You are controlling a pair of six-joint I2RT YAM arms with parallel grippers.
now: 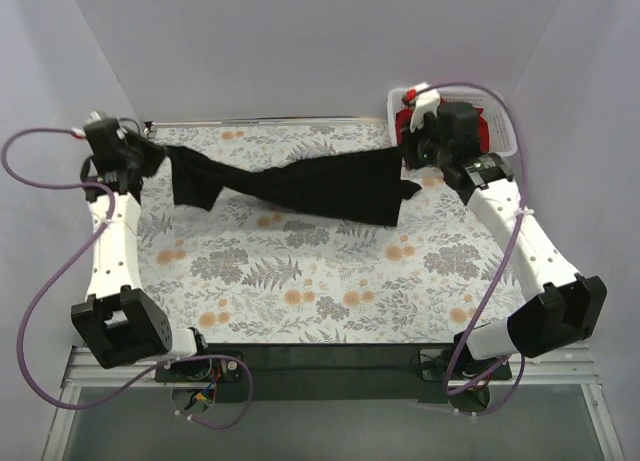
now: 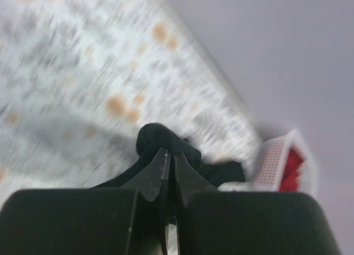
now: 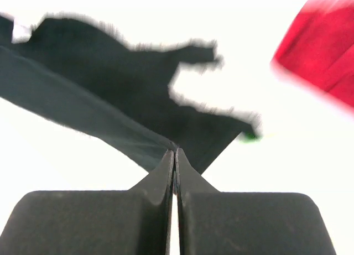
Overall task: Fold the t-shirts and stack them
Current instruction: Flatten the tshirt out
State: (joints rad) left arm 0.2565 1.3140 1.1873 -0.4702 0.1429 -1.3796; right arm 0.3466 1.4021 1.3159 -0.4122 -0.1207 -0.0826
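While each arm pinches one end of it, the black t-shirt is pulled out into a long band over the far side of the table, and its long way runs from left to right. The left gripper has its jaws clamped on the left end, and the right gripper has its jaws tight together on the right end. The red t-shirt sits in the white basket at the far right corner.

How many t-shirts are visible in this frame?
2. The black t-shirt stretches between the left hand and right hand; the red t-shirt lies in the basket, which may hide more.
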